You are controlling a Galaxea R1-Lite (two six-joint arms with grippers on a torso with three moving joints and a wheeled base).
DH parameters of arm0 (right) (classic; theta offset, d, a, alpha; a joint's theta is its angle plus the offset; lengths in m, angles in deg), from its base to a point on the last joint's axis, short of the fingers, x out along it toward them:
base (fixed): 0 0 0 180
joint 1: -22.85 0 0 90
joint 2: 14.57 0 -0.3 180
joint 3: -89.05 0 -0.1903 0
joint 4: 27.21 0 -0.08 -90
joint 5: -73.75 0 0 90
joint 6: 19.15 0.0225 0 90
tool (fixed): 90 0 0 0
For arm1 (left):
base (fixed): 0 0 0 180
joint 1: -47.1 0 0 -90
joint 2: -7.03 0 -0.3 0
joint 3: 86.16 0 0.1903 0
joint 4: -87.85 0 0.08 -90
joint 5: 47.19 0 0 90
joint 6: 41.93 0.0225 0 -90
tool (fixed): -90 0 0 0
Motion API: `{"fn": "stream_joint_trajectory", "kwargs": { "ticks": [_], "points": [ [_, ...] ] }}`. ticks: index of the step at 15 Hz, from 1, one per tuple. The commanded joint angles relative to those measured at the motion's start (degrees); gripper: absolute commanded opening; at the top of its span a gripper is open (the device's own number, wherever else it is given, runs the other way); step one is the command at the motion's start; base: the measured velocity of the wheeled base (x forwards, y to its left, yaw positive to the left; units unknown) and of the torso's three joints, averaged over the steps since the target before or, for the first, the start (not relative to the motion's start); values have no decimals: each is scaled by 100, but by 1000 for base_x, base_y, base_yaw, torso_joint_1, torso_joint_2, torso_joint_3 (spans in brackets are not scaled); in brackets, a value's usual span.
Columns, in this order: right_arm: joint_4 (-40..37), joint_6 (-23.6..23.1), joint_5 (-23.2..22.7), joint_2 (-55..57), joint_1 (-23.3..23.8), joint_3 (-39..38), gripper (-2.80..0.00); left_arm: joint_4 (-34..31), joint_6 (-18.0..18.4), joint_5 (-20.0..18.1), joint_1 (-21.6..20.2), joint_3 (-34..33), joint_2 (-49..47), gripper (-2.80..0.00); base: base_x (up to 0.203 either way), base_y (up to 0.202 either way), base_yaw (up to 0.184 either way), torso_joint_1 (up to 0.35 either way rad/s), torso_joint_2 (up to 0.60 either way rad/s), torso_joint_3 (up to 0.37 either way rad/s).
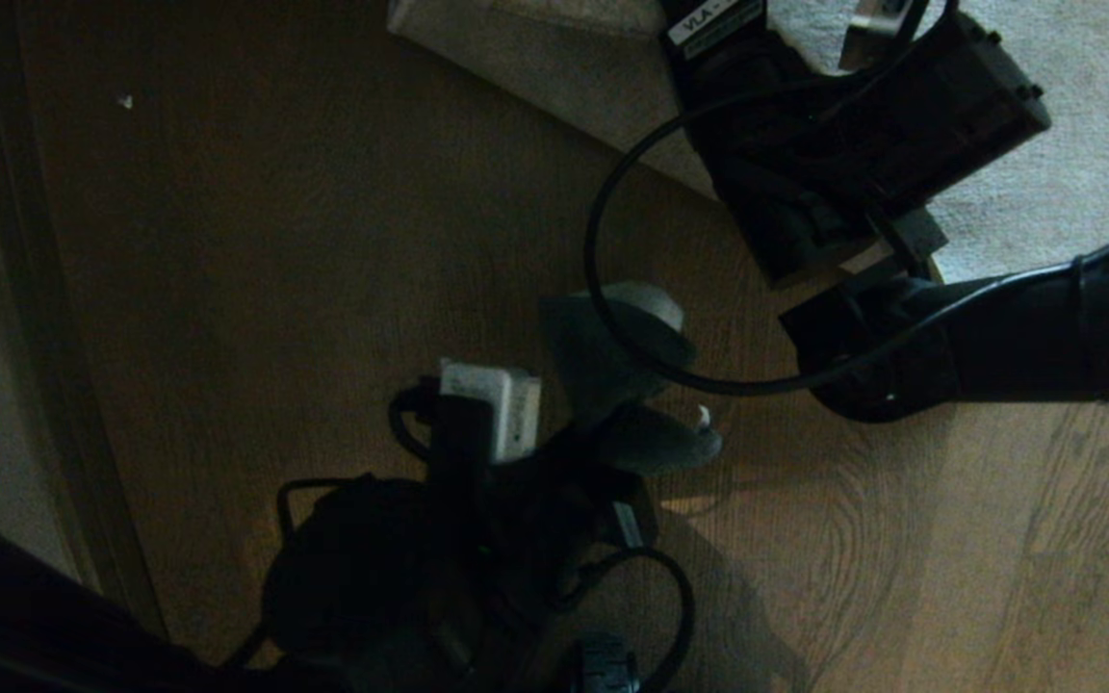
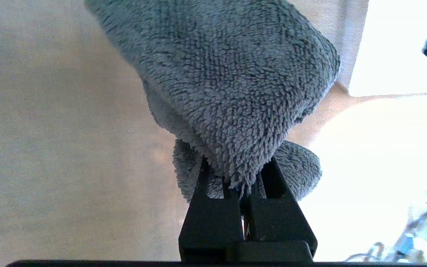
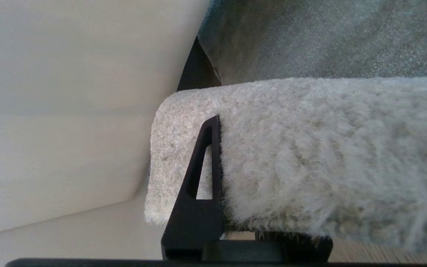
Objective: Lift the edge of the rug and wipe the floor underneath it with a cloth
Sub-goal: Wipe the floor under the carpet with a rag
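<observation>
Nearest to me in the head view, my left end effector [image 1: 612,423] sits well above the floor [image 1: 256,289], clenched on the cloth [image 1: 612,337]. In the left wrist view both fingers [image 2: 272,207] pinch a bunched corner of the cloth [image 2: 232,85], and the rest of the plush grey fabric spreads away from the tips — its long axis runs roughly straight out from the end effector, towards the rug.

Floor: brown wooden boards, wavy dark grain plainest at lower right, slightly glossy. A dark strip [image 1: 35,318] runs along the left side of the view with a paler surface beyond it. One small pale speck [image 1: 125,100] on the boards, upper left.

Farther off, my right end effector [image 3: 219,207] is closed on the rug edge [image 3: 272,148]; one finger [image 3: 202,174] shows against the pile, the other is hidden under it. In the head view the rug edge [image 1: 554,67] is raised, pale backing showing, border running diagonally — corner towards upper left.

Writing: a white label [image 1: 716,21] on the right arm reads "VLA -"; the rest is cut off.
</observation>
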Motion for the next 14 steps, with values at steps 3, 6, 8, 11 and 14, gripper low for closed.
{"fn": "stream_joint_trajectory", "kwargs": {
  "ticks": [3,6,8,11,14],
  "points": [
    [40,24,11,7,17,8,-280,198,-10,24,207,667,-1051,-280,0,0,0,0,0,0],
    [40,24,11,16,26,8,-280,219,-10,32,192,992,-1450,-280,0,0,0,0,0,0],
    [40,24,18,16,43,8,-280,220,-10,56,130,1185,-1600,-280,0,0,0,0,0,0],
    [40,24,91,16,43,-1,-280,219,-4,78,-97,1503,-1790,-280,0,0,0,0,0,0],
    [40,24,95,16,38,-1,-280,211,11,58,-527,1631,-1828,-280,0,0,0,0,0,0]
  ]
}}
